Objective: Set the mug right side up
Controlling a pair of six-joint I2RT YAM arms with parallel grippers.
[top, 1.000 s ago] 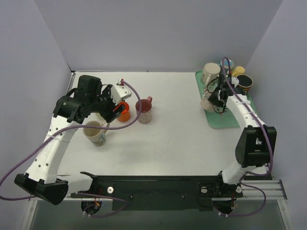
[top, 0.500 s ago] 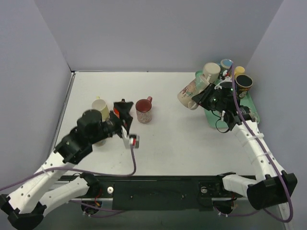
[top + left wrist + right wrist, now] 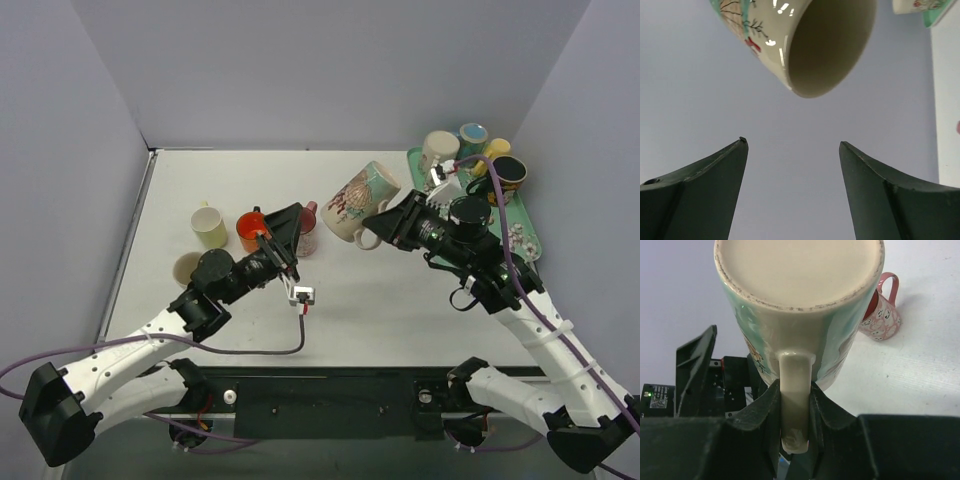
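Observation:
The mug is cream with green and red drawings. It hangs in the air over the middle of the table, tipped on its side with its mouth toward the left. My right gripper is shut on its handle, and the mug's base faces the right wrist camera. My left gripper is open and empty, a short way left of the mug. In the left wrist view the mug's open mouth hangs above the left gripper, not touching the fingers.
A pink mug, an orange mug and a pale yellow mug stand on the table behind my left gripper. Another cream mug is partly hidden by the left arm. A green tray at back right holds several mugs.
My right arm has carried the mug off the tray and leftward over the table's middle. My left arm has swung back from the mugs and pointed its gripper at it, jaws wider.

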